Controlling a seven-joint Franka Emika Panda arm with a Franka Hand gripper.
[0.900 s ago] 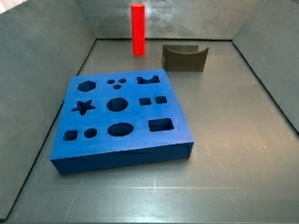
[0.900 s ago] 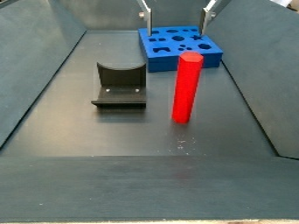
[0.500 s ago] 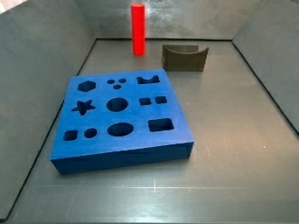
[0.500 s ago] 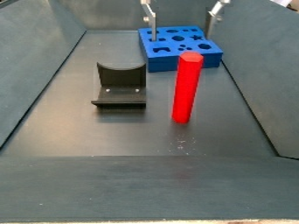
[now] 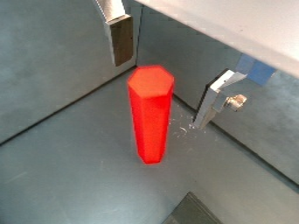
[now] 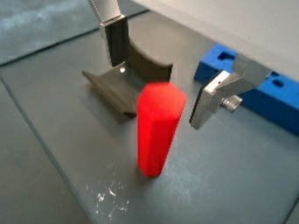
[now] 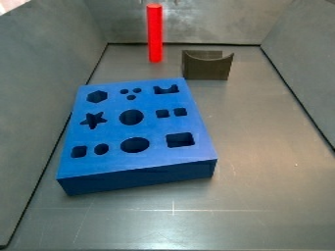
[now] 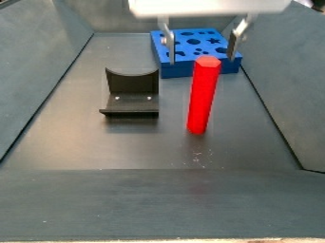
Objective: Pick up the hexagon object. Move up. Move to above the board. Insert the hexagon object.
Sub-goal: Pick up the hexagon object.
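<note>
Gripper (image 5: 166, 77) open, above the upright red rod (image 5: 151, 116); drop straight down, centre rod between fingers (image 5: 121, 41), close. Board (image 8: 195, 46) at 12 o'clock.

A dark grey floor (image 7: 262, 186) carries three things. In a side view the board (image 7: 135, 133) lies flat in the near middle, the hexagon object (image 7: 155, 32) stands upright at the far wall, and the fixture (image 7: 207, 64) sits just right of it. The hand (image 8: 200, 43) hangs open above the rod.

olive notched block (image 7: 207, 65) | upright on grey floor (image 7: 262, 196) (near back wall)
</note>
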